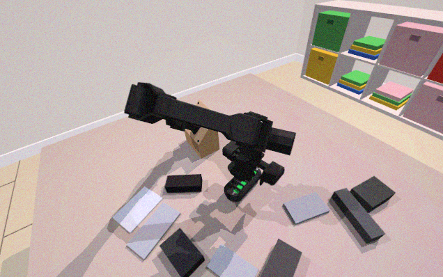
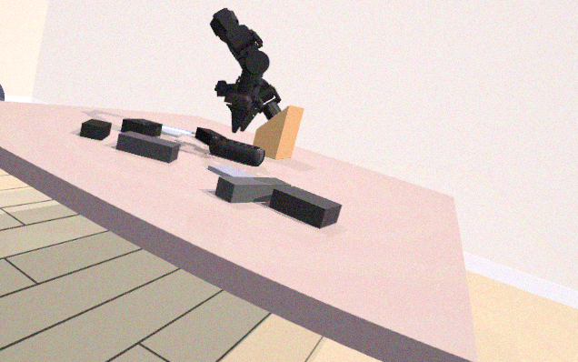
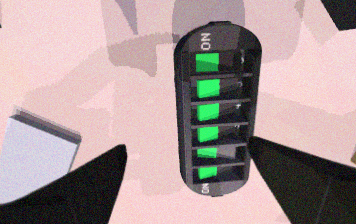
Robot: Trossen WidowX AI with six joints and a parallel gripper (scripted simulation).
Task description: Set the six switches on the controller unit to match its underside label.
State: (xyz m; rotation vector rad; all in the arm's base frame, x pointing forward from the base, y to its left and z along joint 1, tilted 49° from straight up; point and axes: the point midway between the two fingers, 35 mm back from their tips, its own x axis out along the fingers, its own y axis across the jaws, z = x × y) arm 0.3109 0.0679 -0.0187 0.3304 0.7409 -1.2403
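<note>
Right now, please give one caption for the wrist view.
Open gripper above the switch box, green ends showing.

Pinkish counter (image 1: 87, 163) (image 2: 391, 255) (image 3: 145, 110), its near edge dark mauve-grey in the exterior view. Beyond its far edges, pale walls (image 1: 139, 42) (image 2: 386, 91) with white baseboards (image 1: 223, 76) (image 2: 523, 279). Past one far corner, a white cubby shelf (image 1: 348, 5), bins in green, yellow, pink and red, colored stacks. Light wood-plank floor (image 1: 14, 198) (image 2: 114, 291); soft shadows.
</note>
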